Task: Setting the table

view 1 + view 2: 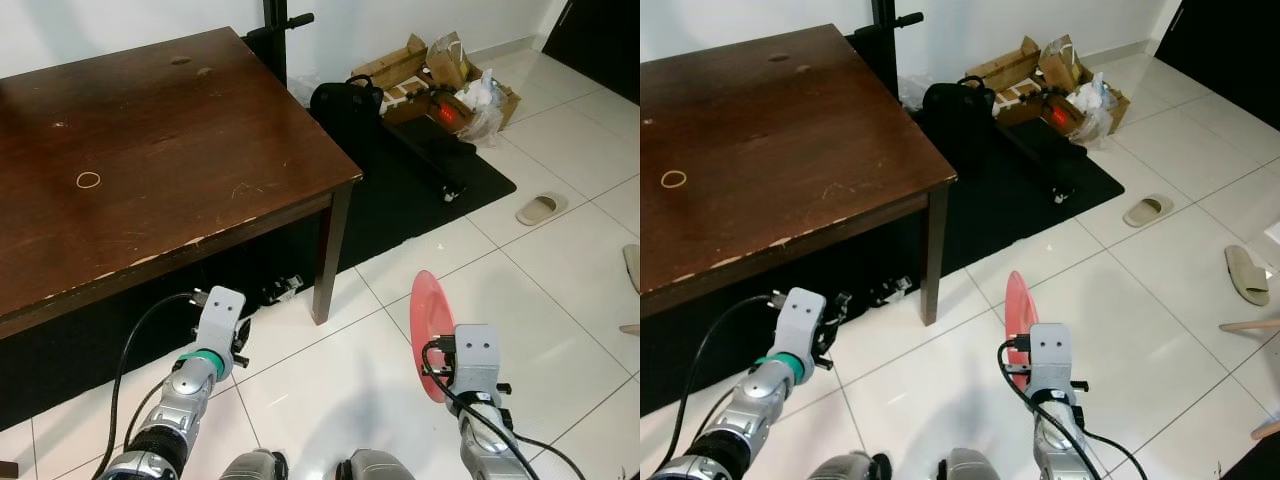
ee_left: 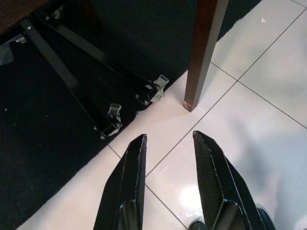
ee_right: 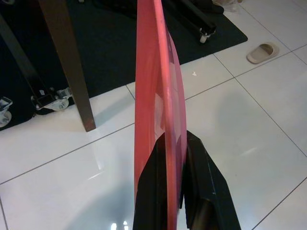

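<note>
The robot stands at the dark wooden tabletop's point(image 1: 150, 140) corner, right claw point(image 3: 175, 158) clamped on a pink plate point(image 1: 428, 330) held edge-up at five o'clock. The left claw point(image 2: 170, 158) hangs empty, fingers apart, at seven o'clock. This looks like the carrying step; next, the plate needs lifting, levelling and setting on the tabletop at eleven o'clock.

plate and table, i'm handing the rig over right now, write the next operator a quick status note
Right gripper: shut on the red plate, held on edge over the white floor tiles, to the right of the table leg.
Left gripper: open, holding nothing, low in front of the table's near edge.
Table: bare dark wood apart from a small ring on top.
Done: plate is in hand.
Left: raise it, turn it flat, set it on the table.
</note>
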`<state>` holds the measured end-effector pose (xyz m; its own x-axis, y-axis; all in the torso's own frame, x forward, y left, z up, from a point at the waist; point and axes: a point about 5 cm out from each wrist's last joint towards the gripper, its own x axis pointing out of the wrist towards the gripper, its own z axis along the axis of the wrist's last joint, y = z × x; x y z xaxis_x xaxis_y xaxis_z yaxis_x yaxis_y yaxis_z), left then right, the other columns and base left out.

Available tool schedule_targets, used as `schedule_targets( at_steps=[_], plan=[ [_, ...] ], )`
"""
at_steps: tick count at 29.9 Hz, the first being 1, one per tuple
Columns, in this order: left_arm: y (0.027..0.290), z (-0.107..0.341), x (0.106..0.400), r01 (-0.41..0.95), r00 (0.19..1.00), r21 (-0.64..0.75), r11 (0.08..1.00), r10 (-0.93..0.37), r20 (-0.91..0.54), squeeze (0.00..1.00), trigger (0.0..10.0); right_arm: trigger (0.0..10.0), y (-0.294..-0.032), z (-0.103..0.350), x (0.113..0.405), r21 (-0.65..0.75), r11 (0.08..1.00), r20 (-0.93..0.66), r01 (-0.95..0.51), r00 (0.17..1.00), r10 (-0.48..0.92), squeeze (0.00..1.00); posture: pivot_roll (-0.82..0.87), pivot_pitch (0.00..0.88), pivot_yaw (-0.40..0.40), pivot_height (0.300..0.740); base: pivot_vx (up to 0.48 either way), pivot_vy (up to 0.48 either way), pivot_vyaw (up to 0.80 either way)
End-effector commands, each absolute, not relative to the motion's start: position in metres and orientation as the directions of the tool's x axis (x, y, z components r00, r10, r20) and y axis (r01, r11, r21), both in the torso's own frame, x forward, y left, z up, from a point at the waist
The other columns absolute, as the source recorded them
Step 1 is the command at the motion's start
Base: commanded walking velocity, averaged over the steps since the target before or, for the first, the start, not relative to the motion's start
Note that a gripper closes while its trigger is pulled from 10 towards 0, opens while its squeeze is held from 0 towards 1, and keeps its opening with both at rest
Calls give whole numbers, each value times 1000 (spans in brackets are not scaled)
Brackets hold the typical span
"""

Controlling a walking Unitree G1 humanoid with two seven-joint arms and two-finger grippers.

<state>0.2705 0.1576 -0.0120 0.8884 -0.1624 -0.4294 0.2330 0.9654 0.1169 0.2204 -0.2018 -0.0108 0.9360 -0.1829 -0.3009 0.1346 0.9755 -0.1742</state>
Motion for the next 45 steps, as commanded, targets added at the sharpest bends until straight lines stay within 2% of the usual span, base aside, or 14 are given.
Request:
schedule_targets(
  at_steps=[1,45],
  plan=[
    [159,-15,268,234,884,123,964,-158,-441,0,10000,10000,-202,-12,220,-174,976,-302,135,936,-183,0,-118,0,33,740,0,0,0],
    [157,-16,268,234,882,120,965,-158,-444,0,10000,10000,-202,-13,220,-174,975,-306,138,934,-186,0,-121,0,34,740,0,0,0]
  ],
)
